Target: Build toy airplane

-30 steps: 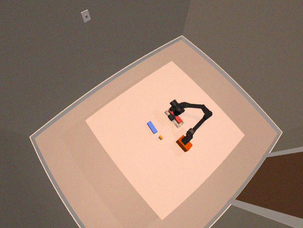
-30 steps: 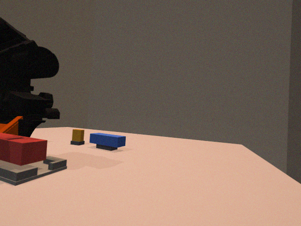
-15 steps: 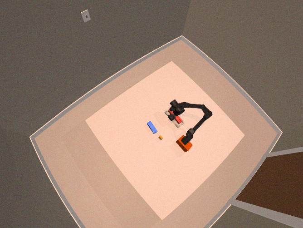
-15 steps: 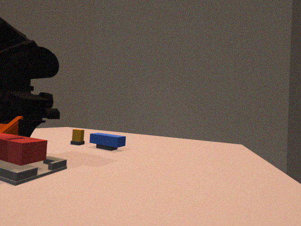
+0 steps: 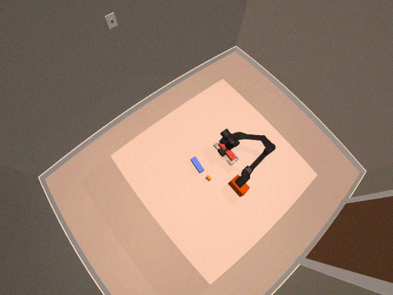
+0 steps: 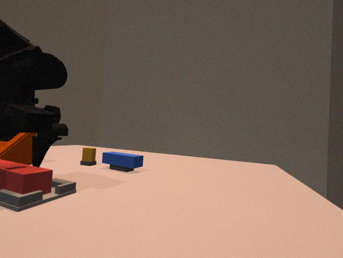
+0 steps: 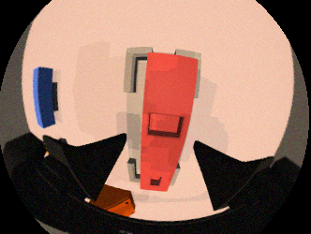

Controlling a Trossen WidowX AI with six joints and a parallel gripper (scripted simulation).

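Observation:
The red fuselage [image 5: 231,154] [image 6: 37,180] [image 7: 170,89] lies in the grey cradle [image 5: 233,163] [image 6: 64,187] [image 7: 131,70], sockets up. It is nearer one side, with a gap to the left corner walls in the wrist view; whether it is fully flat is hard to tell. My gripper [image 5: 225,149] [image 7: 160,140] is open, its fingers on either side of the fuselage and apart from it. Both sockets are empty. The blue wing [image 5: 197,164] [image 6: 121,159] [image 7: 44,98] rests on its dark tab on the table. The yellow tail fin [image 5: 208,177] [image 6: 89,154] stands upright on its dark tab.
The orange arm base [image 5: 243,188] [image 6: 23,147] [image 7: 117,201] stands near the cradle. In the top view, the wing and tail fin lie left of the cradle and base, with the fin between the wing and the base. The black arm arches over the cradle.

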